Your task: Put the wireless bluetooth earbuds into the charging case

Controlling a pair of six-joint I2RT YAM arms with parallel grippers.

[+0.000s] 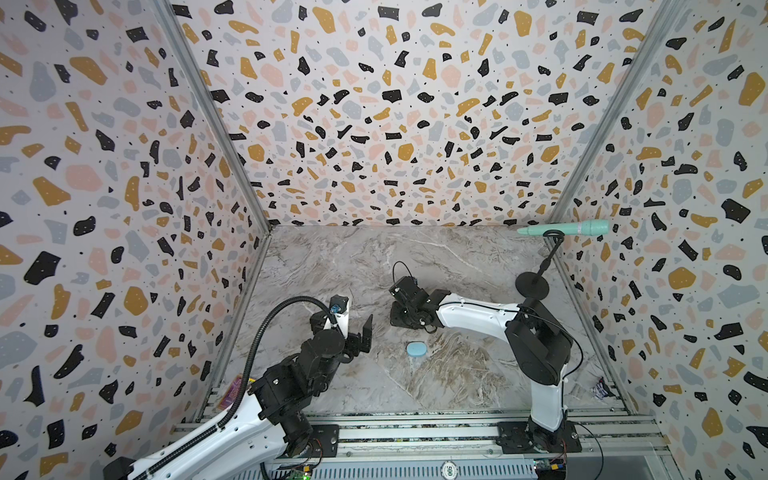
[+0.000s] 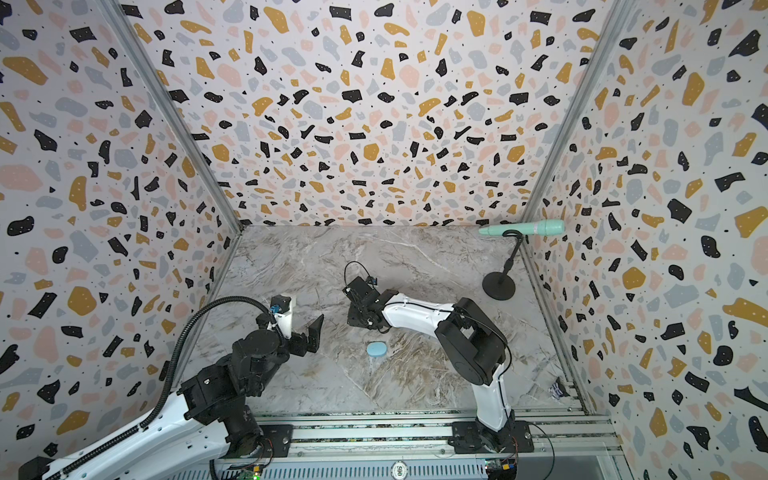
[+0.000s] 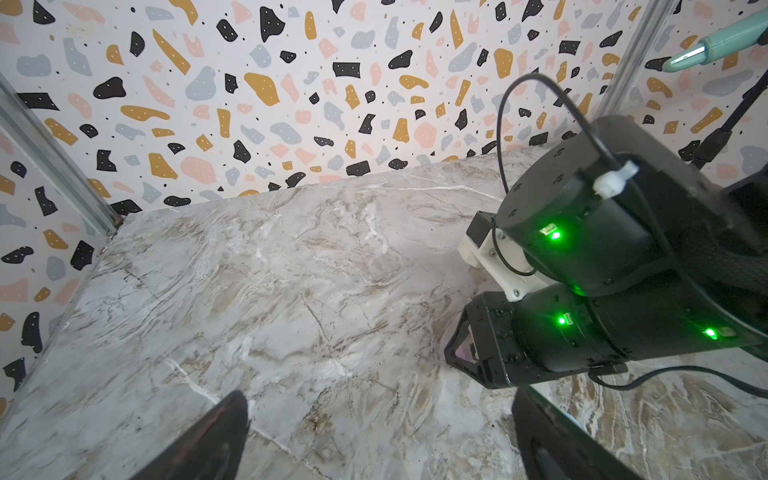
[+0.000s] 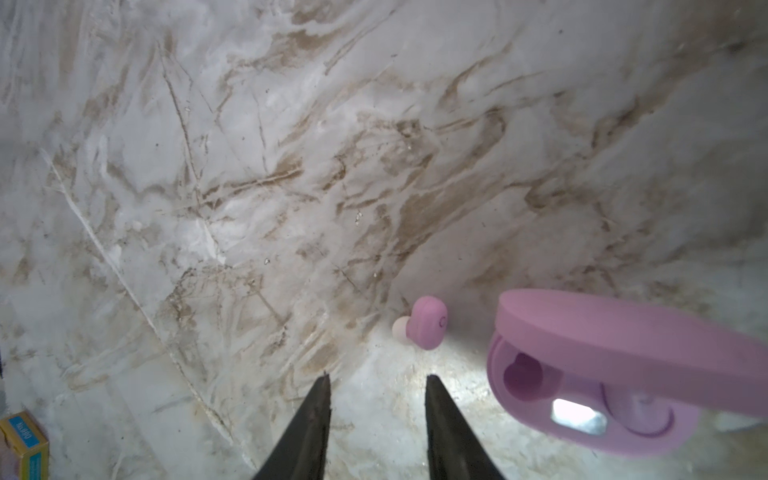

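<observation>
- Reaching for pink earbud (image 4: pixel 424 322), lying just beside open pink charging case (image 4: pixel 623 332).
- Nothing gripped by right gripper (image 4: pixel 378 386), jaws parted; left gripper (image 3: pixel 378 440) spread wide, empty.
- Next, likely: advance, straddle earbud, pinch gently, lift to empty socket (image 4: pixel 523 376).

A grey-brown marbled tabletop (image 1: pixel 332 266) sits between terrazzo-patterned walls (image 1: pixel 374 104). At its far right corner a mint-green microphone (image 1: pixel 569 228) lies level in the clip of a black stand (image 1: pixel 531 284) with a round base. A crumpled wrapper (image 1: pixel 601 388) lies at the near right corner. A pink-and-yellow packet (image 1: pixel 236 390) lies at the near left corner, partly hidden. The right wrist view shows a small yellow-and-blue box (image 4: pixel 23 446) on the marble.
</observation>
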